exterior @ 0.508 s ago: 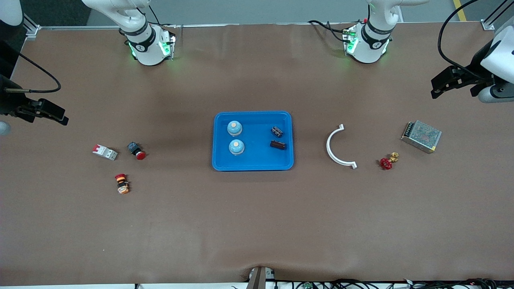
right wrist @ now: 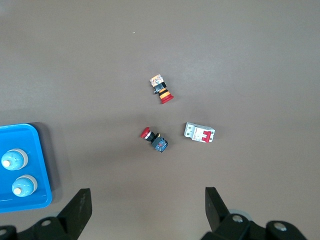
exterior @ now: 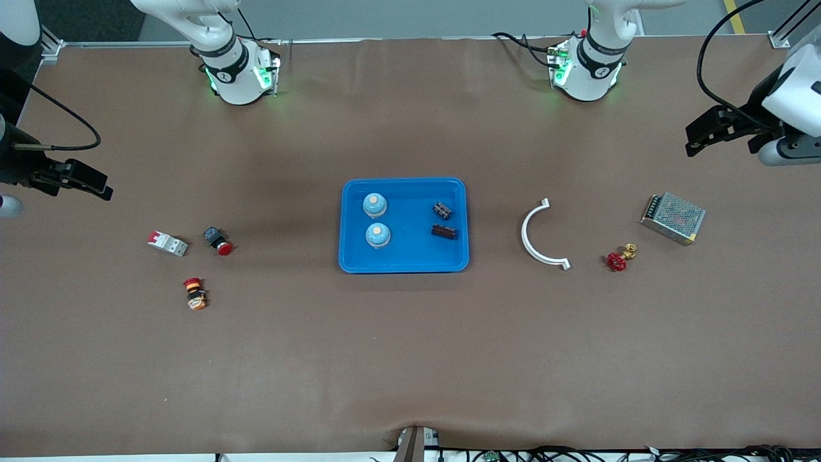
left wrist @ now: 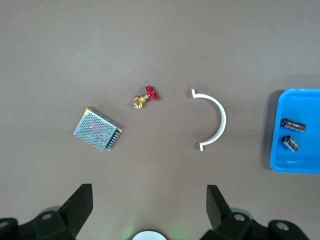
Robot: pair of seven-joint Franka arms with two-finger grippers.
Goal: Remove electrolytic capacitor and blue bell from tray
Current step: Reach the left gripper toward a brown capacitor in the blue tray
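Observation:
A blue tray lies mid-table. Two pale blue dome bells stand in its half toward the right arm's end. Two dark capacitors lie in its half toward the left arm's end. My left gripper hangs open and empty over the table's left-arm end; in the left wrist view it looks down on a power supply, a valve and a curved bracket, with the capacitors in the tray farther off. My right gripper hangs open and empty over the right-arm end; in the right wrist view it shows with the bells in the tray's corner.
Toward the left arm's end lie a white curved bracket, a red-handled brass valve and a metal mesh power supply. Toward the right arm's end lie a circuit breaker and two red push buttons.
Both grippers have drifted very slightly and stay open. Nothing on the table has moved.

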